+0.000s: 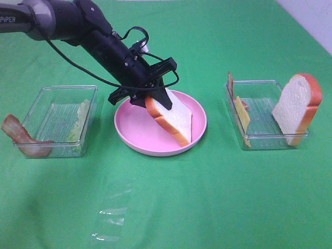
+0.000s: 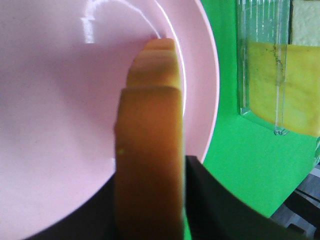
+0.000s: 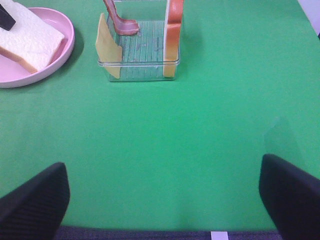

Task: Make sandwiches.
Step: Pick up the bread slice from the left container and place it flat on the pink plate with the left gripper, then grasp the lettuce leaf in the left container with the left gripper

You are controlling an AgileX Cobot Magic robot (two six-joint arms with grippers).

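A white bread slice (image 1: 174,116) with an orange-brown crust leans tilted over the pink plate (image 1: 136,139), its lower edge down on the plate. My left gripper (image 1: 155,98) is shut on the slice's upper end. In the left wrist view the crust (image 2: 150,150) runs between the dark fingers (image 2: 220,210) above the plate (image 2: 60,100). My right gripper (image 3: 162,200) stands open well above bare green cloth, its fingers (image 3: 32,200) wide apart and holding nothing. It does not show in the exterior view.
Right of the plate, a clear tray (image 1: 259,136) holds an upright bread slice (image 1: 296,106), a yellow cheese slice (image 1: 242,115) and bacon (image 1: 231,83). The left tray (image 1: 57,98) holds lettuce (image 1: 80,122) and a bacon strip (image 1: 21,136). Crinkled clear plastic (image 1: 111,212) lies near the front.
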